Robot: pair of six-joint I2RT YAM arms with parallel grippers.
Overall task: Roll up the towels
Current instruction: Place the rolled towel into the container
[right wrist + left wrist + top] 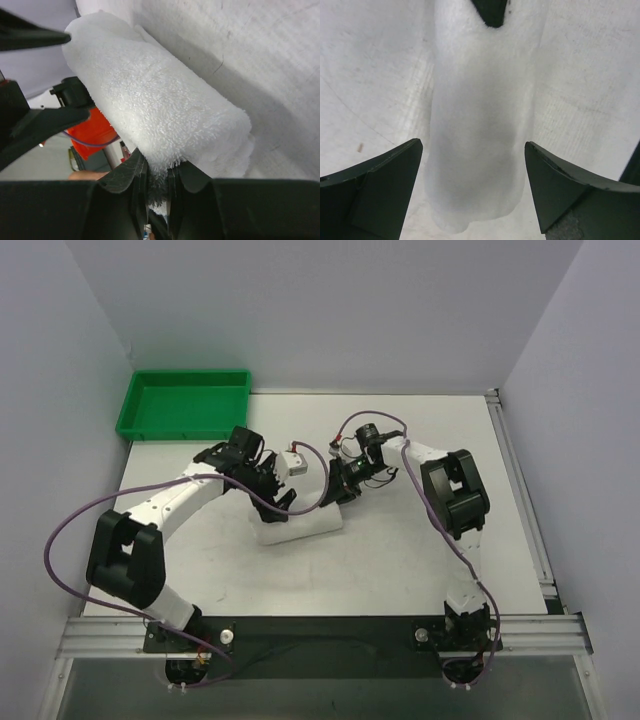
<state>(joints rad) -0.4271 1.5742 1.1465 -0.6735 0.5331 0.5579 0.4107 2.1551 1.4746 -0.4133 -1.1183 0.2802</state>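
Observation:
The white terry towel (300,525) lies rolled into a short cylinder on the table, between the two arms. My left gripper (282,492) hovers over its left end, open; in the left wrist view the roll (480,125) lies between my spread fingers (380,185), which do not touch it. My right gripper (342,485) is at the roll's right end. In the right wrist view it (156,175) is shut on a pinch of the towel's edge, and the roll (155,105) stretches away from the jaws.
A green plastic tray (184,405) stands at the table's far left corner. Grey walls close the back and sides. A metal rail (520,480) runs along the right edge.

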